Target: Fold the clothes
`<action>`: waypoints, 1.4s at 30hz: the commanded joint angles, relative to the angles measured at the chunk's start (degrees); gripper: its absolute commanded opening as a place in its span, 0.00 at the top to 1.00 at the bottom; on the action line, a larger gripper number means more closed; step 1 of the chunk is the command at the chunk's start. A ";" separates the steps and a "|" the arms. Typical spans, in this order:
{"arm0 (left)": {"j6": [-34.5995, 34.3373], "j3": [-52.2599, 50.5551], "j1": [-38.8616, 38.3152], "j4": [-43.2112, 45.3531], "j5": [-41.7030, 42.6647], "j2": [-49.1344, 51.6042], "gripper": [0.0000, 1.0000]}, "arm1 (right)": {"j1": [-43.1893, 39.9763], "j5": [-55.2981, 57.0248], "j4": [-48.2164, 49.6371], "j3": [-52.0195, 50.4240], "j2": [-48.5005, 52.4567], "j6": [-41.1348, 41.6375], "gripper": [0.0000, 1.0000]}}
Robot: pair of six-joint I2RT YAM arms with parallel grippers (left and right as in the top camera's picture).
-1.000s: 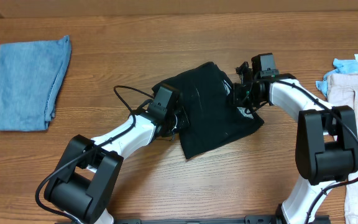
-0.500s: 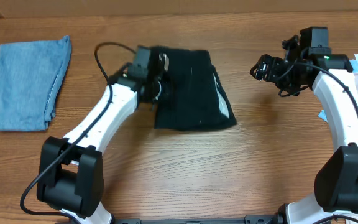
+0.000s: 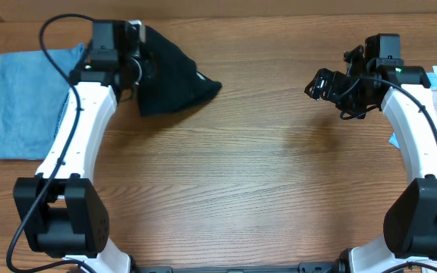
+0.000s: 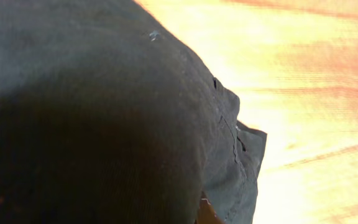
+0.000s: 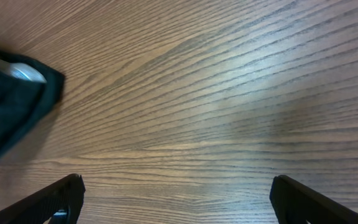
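Cloth [image 3: 174, 76], black and soft, hangs bunched into a wedge over our wood-grain table [image 3: 241, 174], far left, beside folded blue denim [image 3: 33, 98]. Our left gripper [image 3: 141, 67] pinches its edge. Our right gripper [image 5: 176, 186] hovers wide open, empty.

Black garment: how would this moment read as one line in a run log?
step: fold clothes | left gripper: holds black garment beside blue cloth | right gripper: open, empty, over table

Robotics lab, wood-grain table [image 3: 264, 189], white left arm [image 3: 74, 144], right arm [image 3: 423, 129]
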 commanded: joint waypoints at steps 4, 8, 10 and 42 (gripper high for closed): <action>9.46 2.58 4.37 7.80 -0.52 0.09 0.96 | 0.04 0.13 0.26 0.42 -0.04 0.26 0.00; 13.22 2.58 5.55 11.02 -0.57 0.24 0.96 | 0.04 0.15 0.26 0.42 -0.04 0.26 0.00; 10.75 2.58 6.05 10.82 -0.24 0.24 0.96 | 0.04 0.13 0.26 0.42 -0.04 0.26 0.00; -19.39 7.74 7.69 -37.07 -4.20 0.52 0.96 | 0.04 0.13 0.26 0.42 -0.04 0.26 0.00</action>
